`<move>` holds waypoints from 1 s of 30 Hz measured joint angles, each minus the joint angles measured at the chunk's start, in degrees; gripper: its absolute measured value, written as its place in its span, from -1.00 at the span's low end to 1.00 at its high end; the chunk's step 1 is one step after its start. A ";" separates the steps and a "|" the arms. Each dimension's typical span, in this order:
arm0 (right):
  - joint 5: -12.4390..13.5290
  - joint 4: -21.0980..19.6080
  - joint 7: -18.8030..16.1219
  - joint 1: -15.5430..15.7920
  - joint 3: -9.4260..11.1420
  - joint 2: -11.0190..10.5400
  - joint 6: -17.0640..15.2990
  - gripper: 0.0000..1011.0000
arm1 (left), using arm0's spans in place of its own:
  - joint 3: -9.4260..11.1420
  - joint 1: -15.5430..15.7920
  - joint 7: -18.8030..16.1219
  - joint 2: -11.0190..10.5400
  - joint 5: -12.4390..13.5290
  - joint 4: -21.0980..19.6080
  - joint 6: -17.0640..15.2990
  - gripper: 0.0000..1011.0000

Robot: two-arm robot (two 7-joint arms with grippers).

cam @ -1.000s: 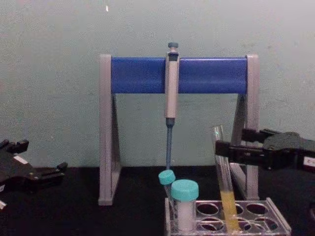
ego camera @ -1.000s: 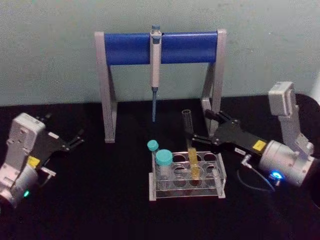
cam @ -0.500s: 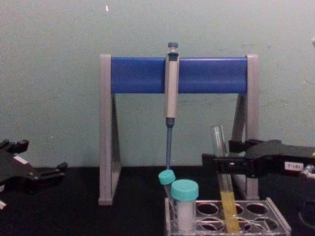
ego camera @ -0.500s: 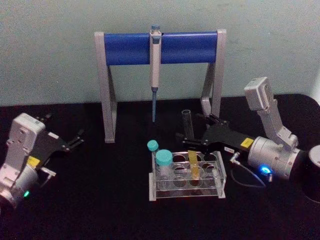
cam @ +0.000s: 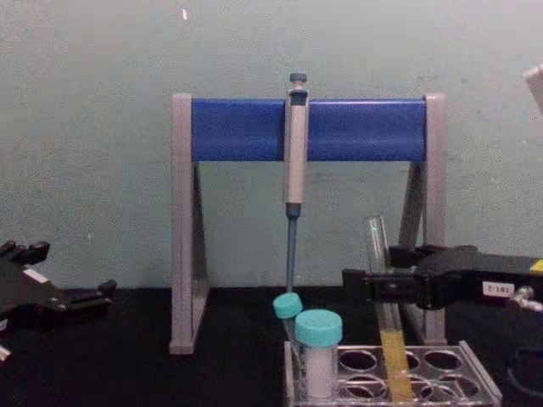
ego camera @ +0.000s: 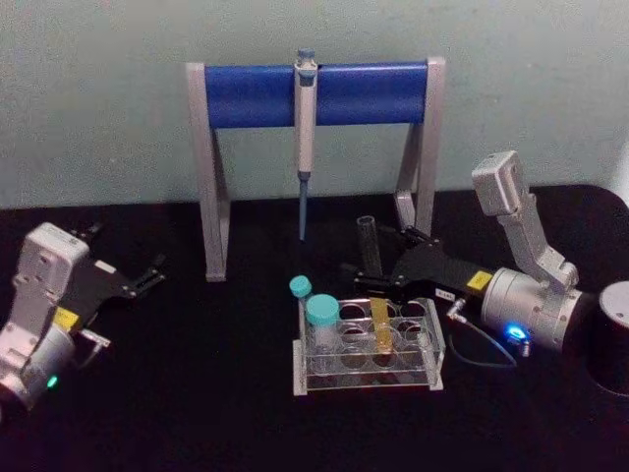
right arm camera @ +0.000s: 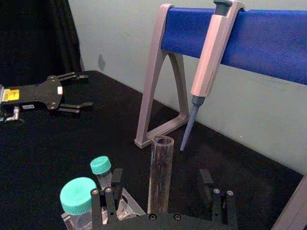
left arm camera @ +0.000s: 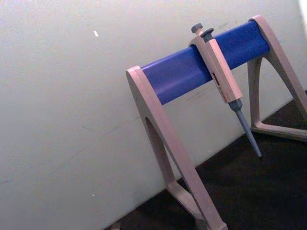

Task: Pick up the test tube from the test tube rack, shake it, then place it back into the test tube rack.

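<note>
As needed for clean lift, noted right tool [right arm camera: 159, 183] released, straddling test tube [right arm camera: 161, 158] above test tube rack [ego camera: 366, 382]; left tool [ego camera: 153, 272] released, parked left.

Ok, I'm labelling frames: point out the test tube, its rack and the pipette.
test tube [cam: 377, 246], chest view, clear upper glass
test tube rack [ego camera: 418, 372], head view, front wall
pipette [cam: 295, 153], chest view, grey body

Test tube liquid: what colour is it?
Yellow, in the lower part of the test tube; the chest view shows it best.
</note>
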State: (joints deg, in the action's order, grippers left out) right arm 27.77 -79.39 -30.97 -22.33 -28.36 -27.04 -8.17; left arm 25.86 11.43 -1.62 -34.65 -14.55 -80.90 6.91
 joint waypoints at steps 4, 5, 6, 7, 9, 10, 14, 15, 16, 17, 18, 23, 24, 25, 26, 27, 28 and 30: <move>0.01 -0.02 0.02 0.03 0.01 -0.03 0.02 0.98 | 0.00 0.00 0.00 0.00 0.00 0.00 0.00 0.98; 0.02 -0.04 0.03 0.03 0.02 -0.03 0.02 0.98 | 0.00 0.00 0.00 0.00 0.00 0.00 0.00 0.98; 0.02 -0.06 0.04 0.04 0.02 -0.03 0.02 0.98 | 0.00 0.00 0.00 0.00 0.00 0.00 0.00 0.98; 0.03 -0.07 0.04 0.05 0.03 -0.04 0.03 0.98 | 0.00 0.00 0.00 0.00 0.00 0.00 0.00 0.98; 0.04 -0.10 0.06 0.05 0.04 -0.05 0.03 0.98 | 0.00 0.00 0.00 0.00 0.00 0.00 0.00 0.98; 0.04 -0.11 0.07 0.06 0.04 -0.06 0.03 0.98 | 0.00 0.00 0.00 0.00 0.00 0.00 0.00 0.98; 0.04 -0.14 0.09 0.08 0.06 -0.07 0.05 0.95 | 0.00 0.00 0.00 0.00 0.00 0.00 0.00 0.98; 0.04 -0.14 0.10 0.08 0.06 -0.08 0.05 0.93 | 0.00 0.00 0.00 0.00 0.00 0.00 0.00 0.98; 0.04 -0.15 0.11 0.09 0.08 -0.08 0.06 0.91 | 0.00 0.00 0.00 0.00 0.00 0.00 0.00 0.98; 0.04 -0.15 0.11 0.09 0.08 -0.09 0.06 0.83 | 0.00 0.00 0.00 0.00 0.00 0.00 0.00 0.98; 0.04 -0.16 0.12 0.09 0.08 -0.09 0.06 0.80 | 0.00 0.00 0.00 0.00 0.00 0.00 0.00 0.98; 0.04 -0.19 0.15 0.12 0.09 -0.12 0.08 0.50 | 0.00 0.00 0.00 0.00 0.00 0.00 0.00 0.98; 0.04 -0.19 0.15 0.12 0.09 -0.12 0.09 0.46 | 0.00 0.00 0.00 0.00 0.00 0.00 0.00 0.98; 0.03 -0.20 0.15 0.13 0.09 -0.12 0.10 0.39 | 0.00 0.00 0.00 0.00 0.00 0.00 0.00 0.98; 0.04 -0.20 0.15 0.14 0.09 -0.12 0.10 0.31 | 0.00 0.00 0.00 0.00 0.00 0.00 0.00 0.98; 0.04 -0.21 0.15 0.14 0.09 -0.12 0.10 0.28 | 0.00 0.00 0.00 0.00 0.00 0.00 0.00 0.98; 0.03 -0.21 0.16 0.14 0.08 -0.12 0.11 0.23 | 0.00 0.00 0.00 0.00 0.00 0.00 0.00 0.98; 0.03 -0.22 0.15 0.14 0.09 -0.12 0.12 0.07 | 0.00 0.00 0.00 0.00 0.00 0.00 0.00 0.98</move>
State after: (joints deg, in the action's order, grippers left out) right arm 27.80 -79.61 -30.81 -22.20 -28.27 -27.16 -8.06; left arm 25.86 11.43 -1.62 -34.65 -14.55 -80.90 6.91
